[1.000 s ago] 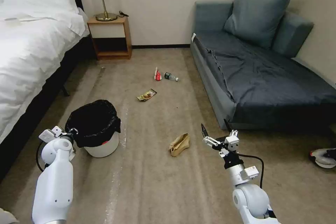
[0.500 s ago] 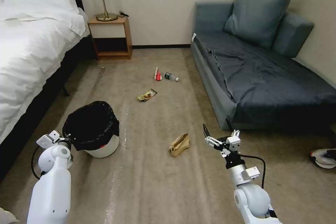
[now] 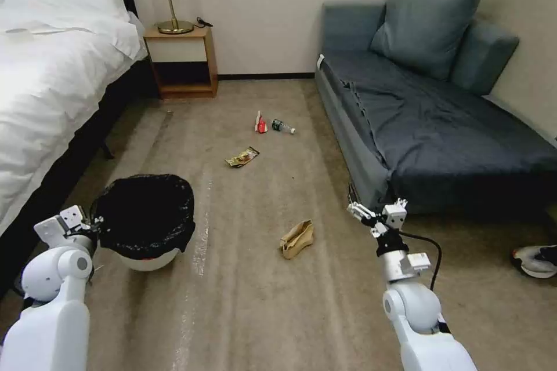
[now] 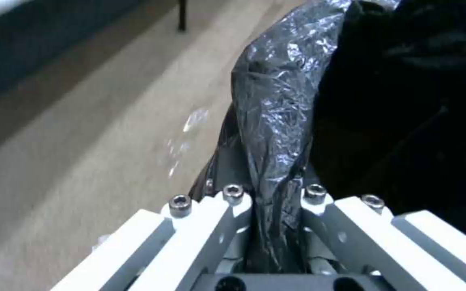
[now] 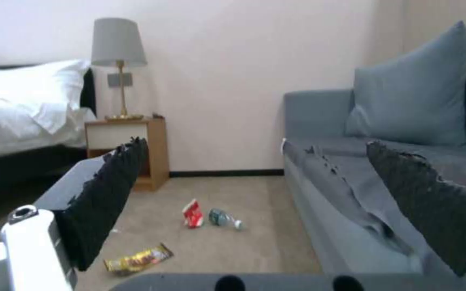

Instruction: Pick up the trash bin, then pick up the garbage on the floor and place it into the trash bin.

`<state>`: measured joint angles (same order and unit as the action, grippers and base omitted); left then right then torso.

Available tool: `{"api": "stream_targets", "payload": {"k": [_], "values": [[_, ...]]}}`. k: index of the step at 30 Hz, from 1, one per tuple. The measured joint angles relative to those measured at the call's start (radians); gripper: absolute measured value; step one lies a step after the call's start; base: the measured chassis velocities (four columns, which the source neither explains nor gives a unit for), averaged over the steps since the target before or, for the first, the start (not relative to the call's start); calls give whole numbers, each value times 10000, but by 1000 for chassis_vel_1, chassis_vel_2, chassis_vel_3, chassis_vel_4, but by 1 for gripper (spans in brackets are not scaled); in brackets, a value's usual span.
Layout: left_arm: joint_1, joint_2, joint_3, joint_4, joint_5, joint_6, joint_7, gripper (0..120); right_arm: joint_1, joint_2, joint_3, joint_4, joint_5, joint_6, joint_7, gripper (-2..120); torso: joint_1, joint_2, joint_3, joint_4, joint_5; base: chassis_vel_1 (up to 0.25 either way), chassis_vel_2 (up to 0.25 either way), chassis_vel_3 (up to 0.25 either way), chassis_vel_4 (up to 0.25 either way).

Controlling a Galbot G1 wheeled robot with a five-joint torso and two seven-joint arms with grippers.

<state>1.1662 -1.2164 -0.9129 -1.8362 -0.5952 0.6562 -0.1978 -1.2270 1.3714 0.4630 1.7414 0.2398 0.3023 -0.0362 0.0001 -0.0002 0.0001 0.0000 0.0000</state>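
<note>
At lower left of the head view the trash bin [image 3: 145, 223] is hanging tilted from the left claw [image 4: 270, 202], which is pinching only its bag-covered rim and risking slippage, while the right claw [image 3: 361, 207] is waiting spread near the paper bag [image 3: 297, 238].

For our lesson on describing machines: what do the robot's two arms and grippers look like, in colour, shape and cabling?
Both arms are glossy white, rounded shells with ball-like joints. The left gripper has white angular finger links with silver hex bolts. The right gripper has ragged black finger pads; in the head view a black cable loops beside its black wrist collar, with small white boxes attached.
</note>
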Motion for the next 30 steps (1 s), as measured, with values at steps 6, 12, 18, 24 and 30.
{"api": "stream_targets", "payload": {"k": [6, 12, 18, 24, 30], "values": [[537, 93, -271, -936, 493, -367, 646, 4, 178, -86, -157, -8, 387, -15, -47, 100, 0, 0, 0, -1, 0, 0, 0, 0, 0], [1633, 49, -576, -1927, 392, -604, 739, 4, 246, -105, -211, -103, 685, 227, -137, 100, 0, 0, 0, 1, 1, 0, 0, 0, 0], [2343, -573, -801, -2423, 303, -1039, 390, 4, 181, -158, -146, -192, 558, 555, -377, 100, 0, 1, -1, 0, 1, 0, 0, 0, 0], [2625, -842, -1039, -2377, 289, -1488, 257, 4, -98, -151, -31, -291, 353, 726, -679, 100, 0, 2, -1, 0, 1, 0, 0, 0, 0], [2608, -928, -1045, -2408, 300, -1612, 243, 4, -250, -130, 11, -356, 209, 800, -968, 100, 0, 2, -1, 0, 0, 0, 0, 0, 0]]}}
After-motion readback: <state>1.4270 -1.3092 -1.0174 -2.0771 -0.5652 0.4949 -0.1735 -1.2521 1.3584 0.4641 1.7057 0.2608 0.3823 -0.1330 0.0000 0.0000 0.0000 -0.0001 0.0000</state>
